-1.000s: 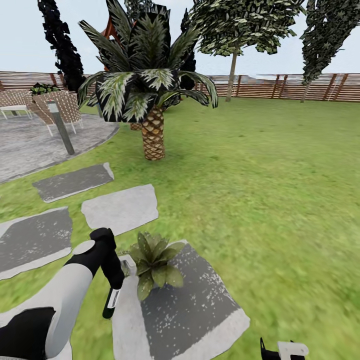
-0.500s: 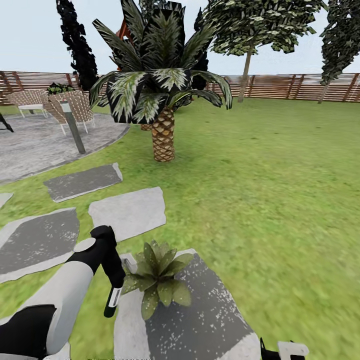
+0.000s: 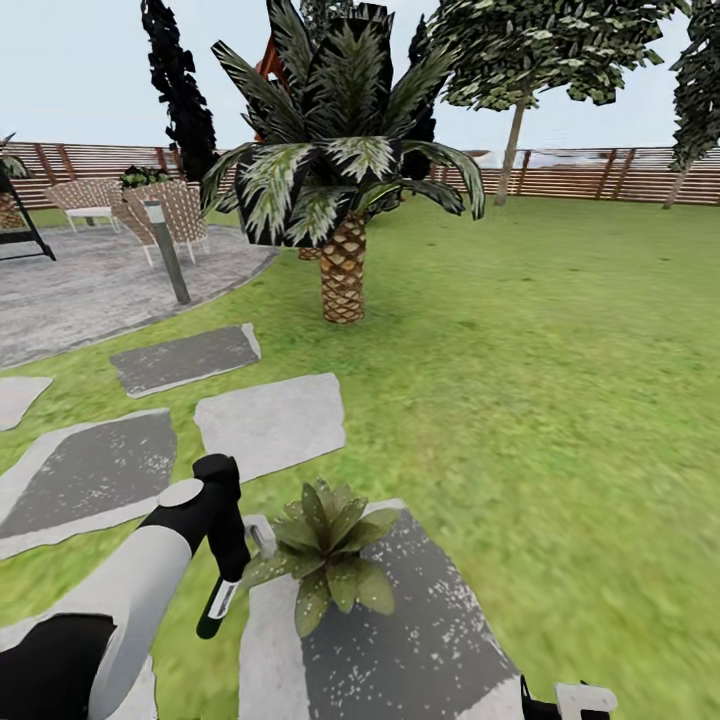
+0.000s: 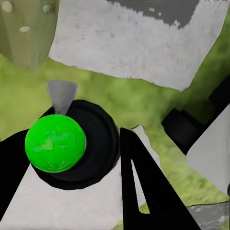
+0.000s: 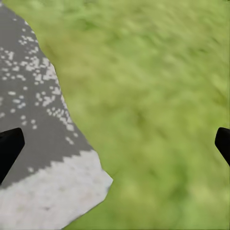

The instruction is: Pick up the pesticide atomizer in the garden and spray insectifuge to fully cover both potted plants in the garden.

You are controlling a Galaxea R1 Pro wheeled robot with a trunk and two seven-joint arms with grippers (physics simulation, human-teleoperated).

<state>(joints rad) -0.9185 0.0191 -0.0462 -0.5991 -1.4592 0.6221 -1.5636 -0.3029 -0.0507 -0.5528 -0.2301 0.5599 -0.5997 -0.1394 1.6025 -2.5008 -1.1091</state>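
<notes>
The pesticide atomizer (image 3: 221,596) is held pinched in the left gripper (image 3: 232,560), long axis near vertical, bottle downward, just beside a potted plant (image 3: 325,555) on a stepping stone (image 3: 420,640). The right gripper (image 5: 115,143) is spread wide over lawn (image 5: 163,96).

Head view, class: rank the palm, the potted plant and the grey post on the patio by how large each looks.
1. Palm, by far the largest.
2. Potted plant.
3. Post. The plant is wider and taller, and sits much nearer the camera.

Rough speckled stone slab (image 3: 400,640); slatted wood fence (image 3: 580,172); blurry grass (image 3: 560,380).
</notes>
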